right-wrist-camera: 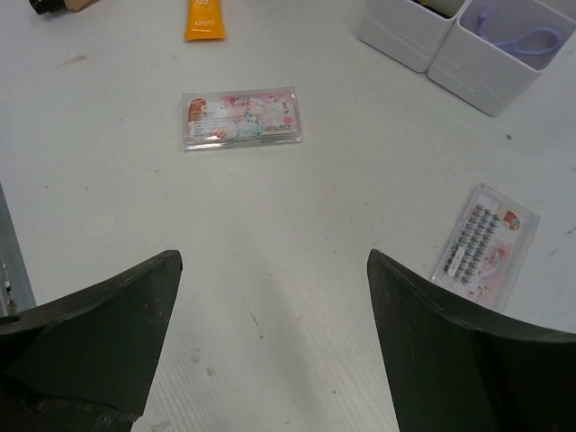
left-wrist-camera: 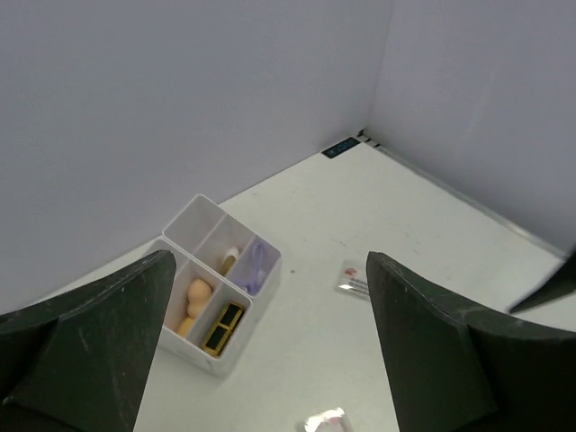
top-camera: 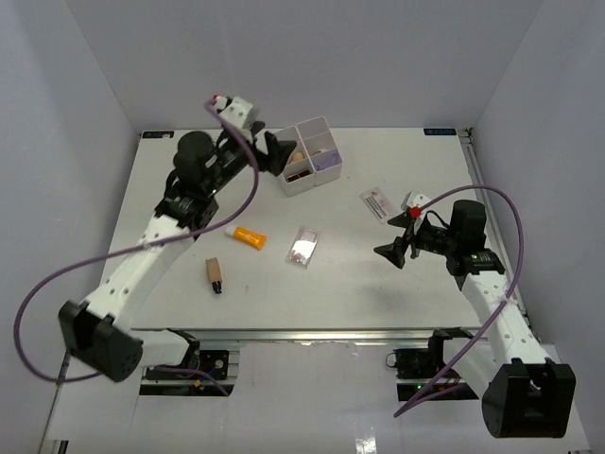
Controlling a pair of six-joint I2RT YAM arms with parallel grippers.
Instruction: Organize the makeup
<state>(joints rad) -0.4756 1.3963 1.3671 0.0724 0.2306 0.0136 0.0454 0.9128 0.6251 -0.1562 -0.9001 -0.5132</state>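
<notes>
My left gripper [top-camera: 280,152] hangs open and empty just left of the white six-compartment box [top-camera: 328,171]. In the left wrist view the open left gripper [left-wrist-camera: 270,261] looks down on the box [left-wrist-camera: 229,355], which holds beige sponges [left-wrist-camera: 193,302], black-gold lipsticks [left-wrist-camera: 223,327] and a purple item [left-wrist-camera: 257,265]. On the table lie an orange tube [top-camera: 250,236], a tan bottle with a dark cap [top-camera: 215,274], a clear pink palette [top-camera: 303,247] and a white-red packet [top-camera: 378,203]. My right gripper [top-camera: 395,252] is open over bare table, with the palette [right-wrist-camera: 240,118] ahead and the packet [right-wrist-camera: 486,247] to its right.
The box stands at the back middle of the table. White walls close in the table at the back and on both sides. Purple cables loop from both arms. A metal rail runs along the near edge [top-camera: 312,333].
</notes>
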